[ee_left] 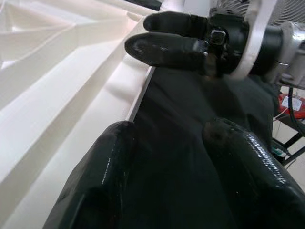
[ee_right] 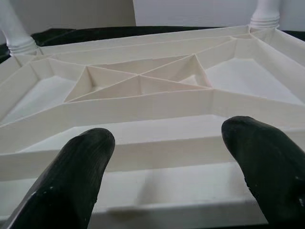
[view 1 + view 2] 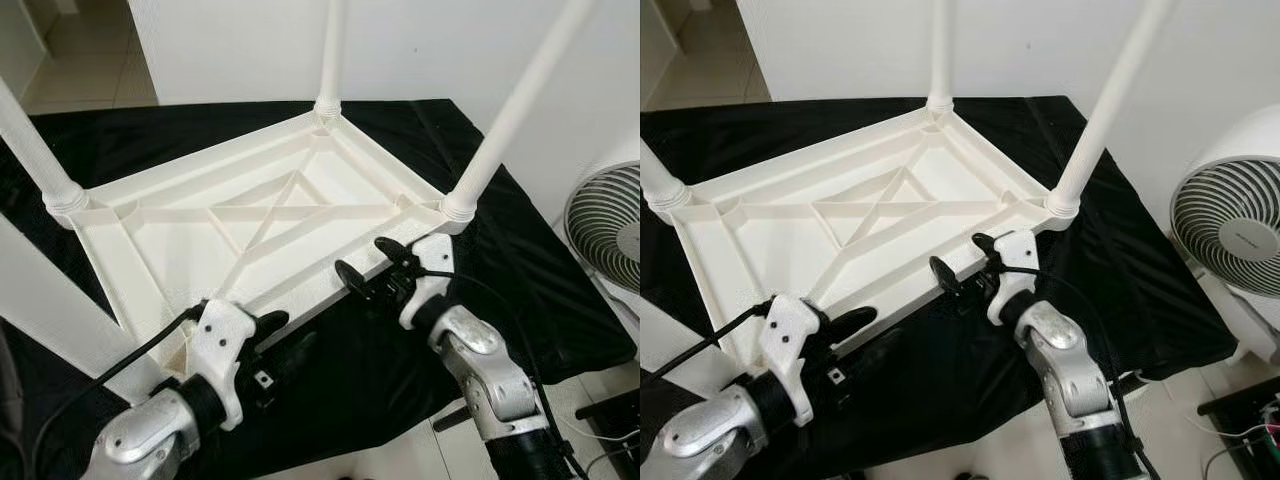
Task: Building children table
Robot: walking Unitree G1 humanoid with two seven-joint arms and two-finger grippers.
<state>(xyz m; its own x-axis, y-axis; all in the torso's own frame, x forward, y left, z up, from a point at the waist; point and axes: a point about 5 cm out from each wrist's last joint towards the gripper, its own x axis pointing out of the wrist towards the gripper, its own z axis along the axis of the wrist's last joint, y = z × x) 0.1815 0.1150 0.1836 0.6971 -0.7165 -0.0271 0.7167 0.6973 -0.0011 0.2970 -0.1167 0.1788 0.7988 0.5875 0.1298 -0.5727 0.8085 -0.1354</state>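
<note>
- Nearest, left gripper (image 3: 278,340) sits at the near edge of the upturned white table top (image 3: 250,215), fingers apart, holding nothing; one finger (image 3: 268,322) lies against the rim, the other over the black cloth (image 3: 360,370).
- Left wrist view: its two fingers (image 1: 95,181) spread over dark cloth just beside the white rim, with the right gripper's fingers ahead.
- Right gripper (image 3: 372,268) is further along the same near edge, close to the right-hand corner, fingers apart, empty, pointing in over the rim.
- Right wrist view: both fingertips (image 2: 76,167) wide apart in front of the rim, ribbed underside (image 2: 143,81) beyond.
- Table top lies upside down on the cloth-covered surface, cross ribs facing up.
- White legs stand upright in corner sockets: near right leg (image 3: 500,130), left leg (image 3: 35,150), far leg (image 3: 330,55).
- Another white leg (image 3: 50,310) crosses the near left corner; cannot tell whether it is seated.
- Fan (image 3: 1230,225) stands on the floor well off the right edge.
- White wall (image 3: 250,40) behind.
</note>
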